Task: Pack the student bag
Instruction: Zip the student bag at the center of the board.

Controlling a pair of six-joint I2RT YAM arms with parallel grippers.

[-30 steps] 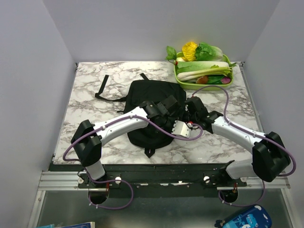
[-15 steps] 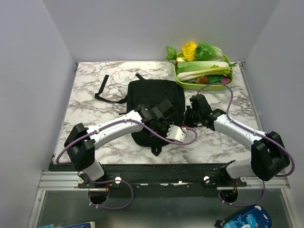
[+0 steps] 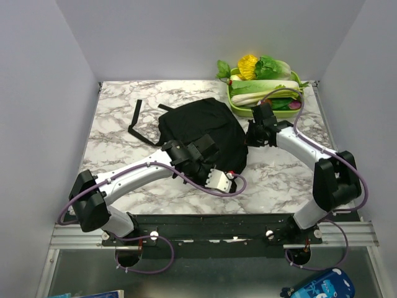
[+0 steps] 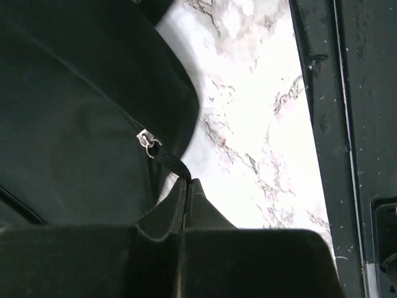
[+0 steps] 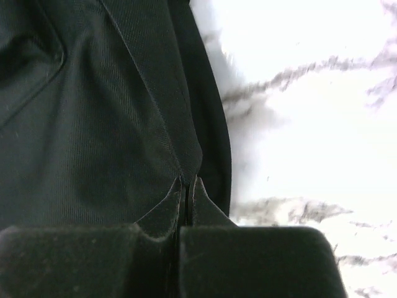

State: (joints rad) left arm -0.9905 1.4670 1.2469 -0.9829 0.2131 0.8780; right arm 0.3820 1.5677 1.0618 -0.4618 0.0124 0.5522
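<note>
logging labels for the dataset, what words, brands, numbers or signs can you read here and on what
No text can be read in any view.
student bag: plain black, no logo showing.
zip pull: no mark legible.
blue pouch, lower right of the top view: white print, too small to read.

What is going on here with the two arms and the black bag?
Both arms hold the student bag, which lies on the marble table. The left arm's jaws are shut on the strap of a zipper pull. The right arm's jaws are shut on fabric at the bag's right edge.
</note>
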